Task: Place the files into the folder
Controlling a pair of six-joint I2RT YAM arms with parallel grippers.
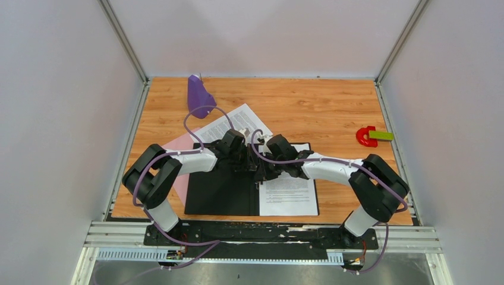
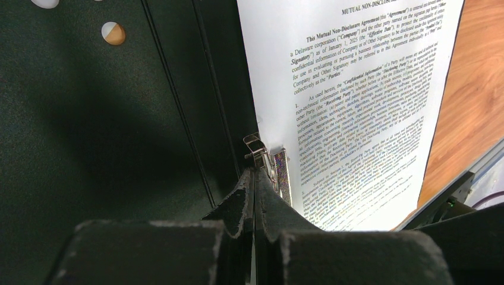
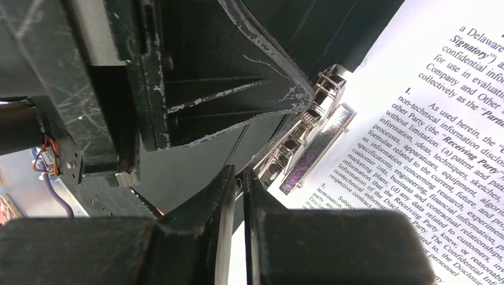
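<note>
Open folder [image 1: 220, 193], first sheet [image 1: 289, 196] inside, second sheet [image 1: 230, 124] beyond

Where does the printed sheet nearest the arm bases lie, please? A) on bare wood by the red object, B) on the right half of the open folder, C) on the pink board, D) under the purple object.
B: the sheet lies flat on the black inside of the folder, on its right half.

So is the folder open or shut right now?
Open. The folder lies spread flat on the table, black inside facing up, with a printed sheet on its right half beside the metal clip.
</note>
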